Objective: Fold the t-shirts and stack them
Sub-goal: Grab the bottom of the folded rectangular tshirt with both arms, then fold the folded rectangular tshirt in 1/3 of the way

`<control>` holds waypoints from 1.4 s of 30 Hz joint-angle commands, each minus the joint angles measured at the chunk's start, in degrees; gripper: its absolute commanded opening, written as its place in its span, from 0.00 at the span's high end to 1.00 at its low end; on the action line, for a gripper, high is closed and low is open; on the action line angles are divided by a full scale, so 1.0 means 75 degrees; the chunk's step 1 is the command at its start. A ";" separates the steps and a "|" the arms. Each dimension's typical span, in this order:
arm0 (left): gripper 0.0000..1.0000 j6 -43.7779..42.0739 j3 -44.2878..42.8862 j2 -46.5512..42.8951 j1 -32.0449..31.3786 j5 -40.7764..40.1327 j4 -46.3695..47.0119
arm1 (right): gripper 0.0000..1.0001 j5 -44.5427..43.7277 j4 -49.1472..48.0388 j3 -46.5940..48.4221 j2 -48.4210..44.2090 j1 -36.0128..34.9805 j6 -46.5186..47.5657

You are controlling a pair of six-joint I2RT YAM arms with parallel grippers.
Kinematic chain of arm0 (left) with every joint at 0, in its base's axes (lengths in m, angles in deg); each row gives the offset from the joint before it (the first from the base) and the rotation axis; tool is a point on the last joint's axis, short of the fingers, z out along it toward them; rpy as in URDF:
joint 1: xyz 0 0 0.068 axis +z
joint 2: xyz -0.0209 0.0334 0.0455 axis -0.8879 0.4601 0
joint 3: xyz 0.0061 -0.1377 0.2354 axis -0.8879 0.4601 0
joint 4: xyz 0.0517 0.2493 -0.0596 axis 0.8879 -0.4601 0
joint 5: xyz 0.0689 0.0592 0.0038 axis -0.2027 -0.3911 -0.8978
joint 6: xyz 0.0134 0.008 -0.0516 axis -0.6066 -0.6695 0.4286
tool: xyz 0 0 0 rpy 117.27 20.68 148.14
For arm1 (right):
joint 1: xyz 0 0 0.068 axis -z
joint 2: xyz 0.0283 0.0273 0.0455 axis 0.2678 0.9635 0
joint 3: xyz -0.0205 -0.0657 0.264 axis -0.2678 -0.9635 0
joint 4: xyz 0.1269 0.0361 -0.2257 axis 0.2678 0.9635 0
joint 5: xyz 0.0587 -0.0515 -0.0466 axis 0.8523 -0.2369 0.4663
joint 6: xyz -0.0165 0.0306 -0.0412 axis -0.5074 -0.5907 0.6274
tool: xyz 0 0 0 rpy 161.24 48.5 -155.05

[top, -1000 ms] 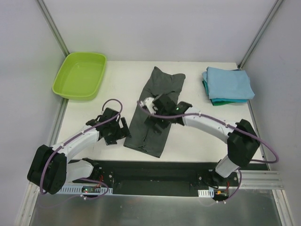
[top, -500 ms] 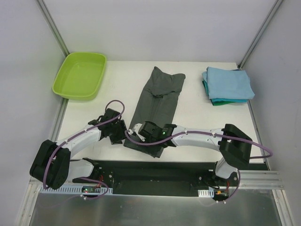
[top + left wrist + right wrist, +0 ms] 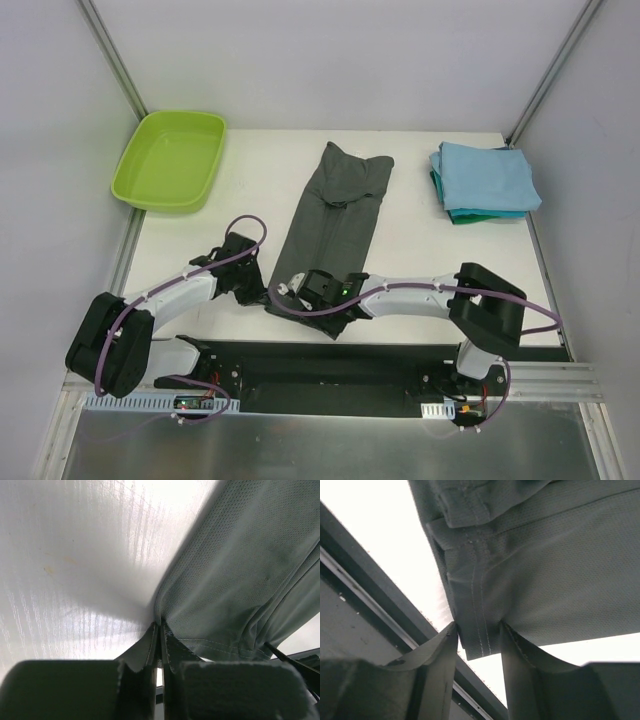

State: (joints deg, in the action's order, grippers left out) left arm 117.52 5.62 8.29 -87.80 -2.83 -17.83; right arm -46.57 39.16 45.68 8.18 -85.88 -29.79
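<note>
The dark charcoal-grey t-shirt lies folded lengthwise into a long strip in the middle of the table, with its hem toward the arms. My left gripper sits at the hem's left corner and is shut on the cloth edge, which is pinched between its fingertips. My right gripper is low at the same near hem. Its jaws stand apart, one on each side of the stitched hem corner, and do not pinch it. The light blue t-shirt lies folded on a teal one at the back right.
A lime-green tub stands at the back left corner. The black mounting rail runs along the table's near edge, just below both grippers, and shows close beside the right fingers as the dark rail. Grey walls enclose the white table.
The right arm swung from the shirt's middle down to the near hem. The left gripper stayed at the hem's left corner and shut on the cloth. The right jaws have narrowed around the hem.
</note>
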 commanded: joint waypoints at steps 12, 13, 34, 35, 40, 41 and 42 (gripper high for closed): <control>1.00 0.0428 0.0455 -0.2482 -0.0087 -0.0064 -0.1439 | 0.99 0.0663 0.0090 -0.0098 -0.0804 -0.0557 -0.0327; 1.00 0.0428 0.0420 -0.2740 -0.0098 -0.0122 -0.1614 | 0.99 0.1037 0.0019 -0.0121 -0.0968 -0.0604 -0.0316; 1.00 -0.0567 -0.3293 -0.0531 -0.0098 -0.0696 -0.1101 | 0.99 -0.0684 0.0616 0.0335 -0.2658 0.2089 0.0176; 1.00 -0.0638 -0.3527 -0.0215 -0.0098 -0.0732 -0.1088 | 0.99 -0.0671 0.0605 0.0382 -0.2587 0.2206 0.0235; 1.00 -0.0989 -0.4653 0.1086 0.0007 -0.0873 -0.1018 | 0.99 -0.0846 0.0499 0.0780 -0.2096 0.2863 0.0540; 1.00 -0.1013 -0.4840 0.1309 0.0054 -0.0861 -0.1018 | 1.00 -0.0904 0.0487 0.0873 -0.2002 0.3015 0.0575; 1.00 -0.1071 -0.5028 0.1567 0.0112 -0.0780 -0.0995 | 1.00 -0.0905 0.0476 0.1002 -0.1896 0.3155 0.0610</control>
State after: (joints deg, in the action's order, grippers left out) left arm 112.99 -26.08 15.21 -88.02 -7.48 -26.66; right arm -50.85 42.48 48.84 -8.58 -65.47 -27.65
